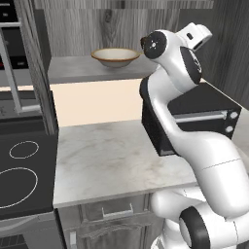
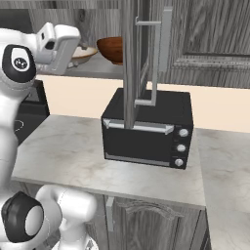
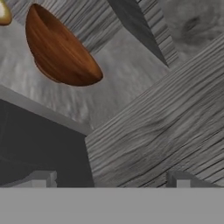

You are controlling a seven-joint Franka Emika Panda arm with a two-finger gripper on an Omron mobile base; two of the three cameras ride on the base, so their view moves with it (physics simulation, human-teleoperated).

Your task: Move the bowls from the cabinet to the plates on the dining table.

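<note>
Two bowls stand on the open cabinet's shelf (image 1: 78, 70). The pale cream bowl (image 1: 115, 56) sits left of the glossy reddish-brown bowl (image 2: 111, 49). In the rolled hand view the brown bowl (image 3: 61, 50) lies at the upper left, well ahead of the tips, and a sliver of the cream bowl (image 3: 3, 13) shows at the corner. My gripper (image 3: 111, 180) is open with nothing between its fingertips (image 3: 41, 178). The hand (image 2: 56, 44) is raised at shelf height, just in front of the bowls. The plates and the dining table are out of view.
A black toaster oven (image 2: 146, 129) stands on the marbled counter (image 1: 112, 155) below the shelf. An open cabinet door with a long bar handle (image 2: 156, 63) juts out above the oven, right of the brown bowl. A black stove (image 1: 19, 170) lies at the counter's left.
</note>
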